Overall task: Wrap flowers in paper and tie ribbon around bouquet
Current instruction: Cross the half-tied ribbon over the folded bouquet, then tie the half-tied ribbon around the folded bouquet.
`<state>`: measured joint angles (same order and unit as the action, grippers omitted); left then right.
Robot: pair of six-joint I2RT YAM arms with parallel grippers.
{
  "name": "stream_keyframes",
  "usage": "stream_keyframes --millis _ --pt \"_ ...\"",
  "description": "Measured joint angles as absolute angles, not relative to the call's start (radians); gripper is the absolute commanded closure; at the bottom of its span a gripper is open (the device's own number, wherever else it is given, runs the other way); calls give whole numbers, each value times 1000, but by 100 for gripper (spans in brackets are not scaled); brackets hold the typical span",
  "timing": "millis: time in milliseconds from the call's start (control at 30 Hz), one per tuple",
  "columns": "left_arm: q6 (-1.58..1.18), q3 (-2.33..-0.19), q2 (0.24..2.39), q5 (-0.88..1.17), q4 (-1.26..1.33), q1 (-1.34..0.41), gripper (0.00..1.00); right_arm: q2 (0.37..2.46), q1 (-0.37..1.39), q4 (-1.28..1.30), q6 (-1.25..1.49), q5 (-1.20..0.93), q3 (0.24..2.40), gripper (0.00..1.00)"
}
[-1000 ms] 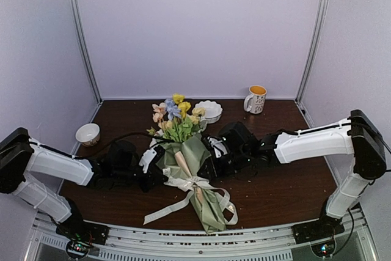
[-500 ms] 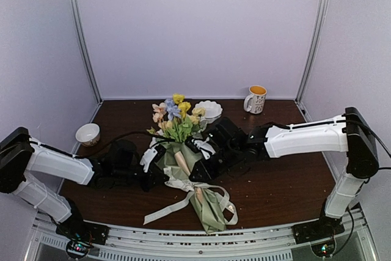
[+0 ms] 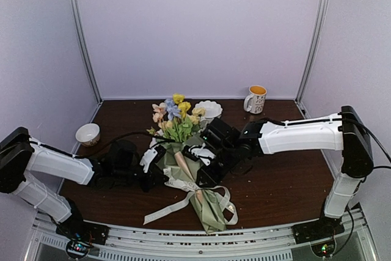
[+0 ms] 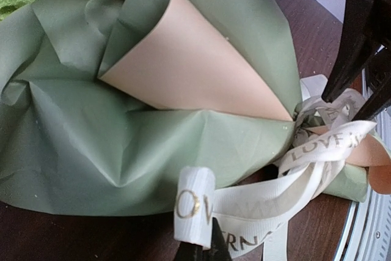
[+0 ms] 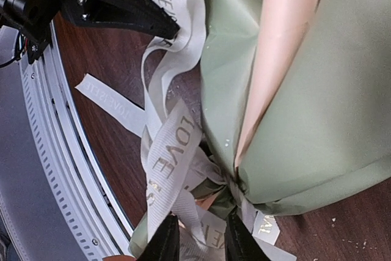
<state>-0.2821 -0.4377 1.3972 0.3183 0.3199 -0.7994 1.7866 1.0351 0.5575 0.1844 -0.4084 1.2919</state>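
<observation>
On the counter, centrally, the bouquet lies wrapped, narrow end toward the arms. Left gripper is clamped on a ribbon loop, apparently tensioning the bow. Right gripper stands narrowly parted astride the knot, judged ready to seize a strand.

Here's the bouquet lying mid-table, its flowers toward the far edge and its tip aimed at the near edge. The ribbon circles the narrow waist, and its tails spill toward the near edge. The left gripper sits on the bouquet's left with a ribbon loop at its tips. The right gripper is on the right, its fingers either side of the knot. A small bowl sits by the left edge, a scalloped dish just behind the flowers, and a mug by the far edge, toward the right.
</observation>
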Motion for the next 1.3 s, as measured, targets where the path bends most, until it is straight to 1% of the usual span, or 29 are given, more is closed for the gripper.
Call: stream_keyframes --millis 267,367,467,700,767,867,1033,1100,1300 --pt "-281 -439 1397 318 318 -799 100 1789 1077 561 153 -434 1292 68" --pt "-281 -442 1397 318 311 -799 100 1793 1089 555 151 -437 1294 68" --pt "-281 -444 1397 318 311 -799 100 1818 1096 554 146 -434 1316 71" --pt "-281 -448 1397 319 311 -799 100 1862 1108 559 134 -400 1362 70" --pt "-281 -448 1397 319 311 -799 100 1866 1114 562 132 -388 1371 74" --pt "-281 -448 1397 319 311 -799 100 1878 1119 571 123 -373 1388 87" --pt "-281 -448 1397 318 310 -799 100 1883 1122 583 123 -335 1389 98" --pt "-281 -448 1397 318 308 -799 100 1882 1122 583 128 -319 1389 100" --pt "-281 -448 1397 315 302 -799 100 1839 1119 570 156 -287 1386 100"
